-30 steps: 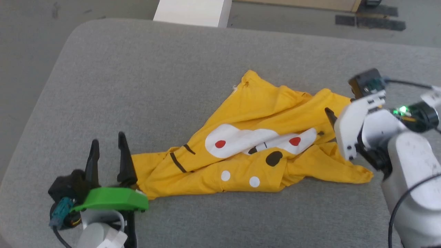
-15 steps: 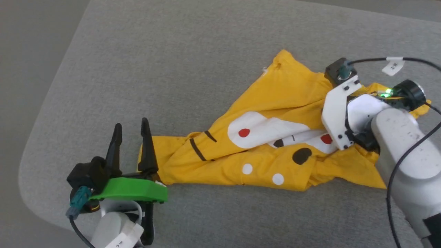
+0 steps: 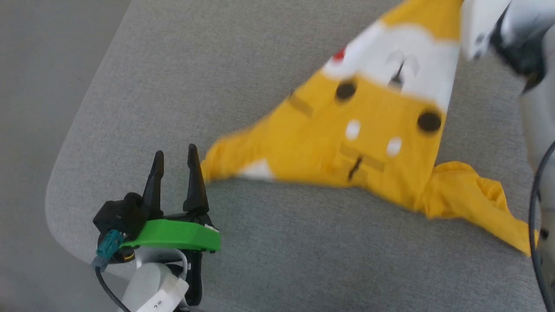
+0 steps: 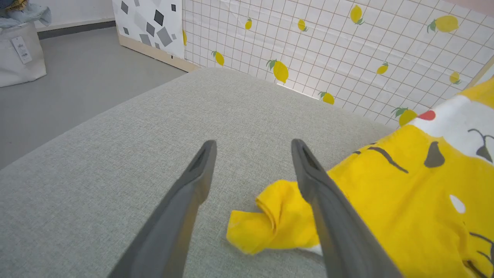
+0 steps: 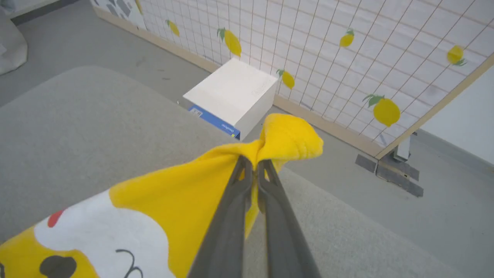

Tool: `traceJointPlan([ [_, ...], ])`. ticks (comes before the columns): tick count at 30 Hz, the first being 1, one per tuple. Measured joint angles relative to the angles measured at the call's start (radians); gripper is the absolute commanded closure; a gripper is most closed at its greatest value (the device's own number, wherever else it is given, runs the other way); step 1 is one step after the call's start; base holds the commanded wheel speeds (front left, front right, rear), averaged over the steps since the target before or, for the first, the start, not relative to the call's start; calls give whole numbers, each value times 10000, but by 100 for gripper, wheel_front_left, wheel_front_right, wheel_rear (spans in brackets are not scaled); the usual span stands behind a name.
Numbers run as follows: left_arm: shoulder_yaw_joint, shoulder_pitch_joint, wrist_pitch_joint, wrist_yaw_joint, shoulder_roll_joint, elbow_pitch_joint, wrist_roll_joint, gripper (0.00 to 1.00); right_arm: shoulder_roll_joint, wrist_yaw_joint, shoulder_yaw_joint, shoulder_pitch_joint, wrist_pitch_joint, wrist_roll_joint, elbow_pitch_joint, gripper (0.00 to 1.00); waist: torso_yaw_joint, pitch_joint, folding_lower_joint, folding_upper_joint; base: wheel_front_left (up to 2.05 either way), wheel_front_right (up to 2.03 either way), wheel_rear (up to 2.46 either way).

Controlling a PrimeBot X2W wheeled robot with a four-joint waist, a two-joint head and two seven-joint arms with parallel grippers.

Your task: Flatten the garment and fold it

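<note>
One yellow T-shirt (image 3: 368, 143), with white patches, a red dot, dark spots and short black stripes on its face; blurred in the head view. Partly raised off the grey cushion (image 3: 260, 251): far-right portion pulled up, cloth stretched in a slope down toward the cushion's near-left corner. Rolled lower end lying on the cushion near that corner. Loose crumpled part lying toward the near-right edge. Not flat, not folded.

Clenched on a bunched yellow fold of the shirt: right gripper (image 5: 252, 164). Fingers pressed nearly together with cloth between, fold puffed out just past the fingertips.

Released, fingers spread wide, holding nothing: left gripper (image 3: 175, 151). Positioned at the near-left corner of the cushion, fingers pointing across it. Shirt's rolled end just beside its right finger, partly hidden behind that finger in the left wrist view; touching or not, cannot tell.

Beyond the cushion's far edge: white box (image 5: 231, 92) with a blue label on the grey floor (image 5: 115, 42), backed by a gridded screen (image 5: 316, 58) printed with lemons. At the far left of the left wrist view, white bag (image 4: 19, 50) on the floor.
</note>
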Motion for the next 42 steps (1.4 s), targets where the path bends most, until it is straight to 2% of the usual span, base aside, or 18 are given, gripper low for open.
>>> traceJointPlan([
  [4, -38, -2, 2, 13, 2, 27, -44, 0, 328, 0, -932, -674, -715, -886, 497, 100, 106, 57, 0, 0, 0, 0, 0],
  [6, -46, -2, 0, 17, 2, 44, -84, 0, 449, 0, -1085, -672, -765, -1214, 857, 100, 108, 26, 0, 0, 0, 0, 0],
  [7, -36, 0, 0, 42, 2, 56, -94, 0, 541, 0, -1151, -639, -763, -1233, 1055, 56, 94, -6, 0, 0, 0, 0, 0],
  [8, -13, 3, 0, 46, 2, 63, -96, 0, 589, 0, -1099, -606, -765, -1277, 1229, 0, 63, -40, 0, 0, 0, 0, 0],
  [12, 25, 6, 2, 42, 0, 196, -107, 0, 711, 0, -1011, -246, -1229, -1076, 1467, 0, -78, -227, -1, 0, 0, 0, 0],
  [15, 109, 10, 0, 40, -2, 314, -105, 0, 738, 0, -1037, 265, -2042, -497, 1306, 0, -210, -430, -1, 0, 0, 0, 0],
  [21, 437, 140, 0, -21, -2, 614, 35, 0, 989, 0, -1183, 2235, -3628, 732, -4, 0, -616, -963, -1, 0, 0, 0, 0],
  [26, 702, 458, 0, -109, 10, 773, 69, 0, 1124, 0, -1300, 4734, -3944, 1191, -1555, 0, -1094, -1478, -2, 0, 0, 0, 0],
  [35, 815, 796, 0, -176, 35, 794, 128, 0, 1473, 0, -1873, 8700, -2987, 1166, -4182, 0, -2050, -2163, -2, 1, 0, 0, 0],
  [37, 809, 821, 0, -176, 36, 796, 128, 0, 1501, 0, -1875, 9247, -2452, 999, -4602, 0, -2211, -2268, -2, 0, 0, 0, 0],
  [42, 761, 833, 0, -182, 38, 755, 128, 0, 1369, 0, -1724, 9946, -334, 380, -5530, 0, -2477, -2367, -3, 0, 0, 0, 0],
])
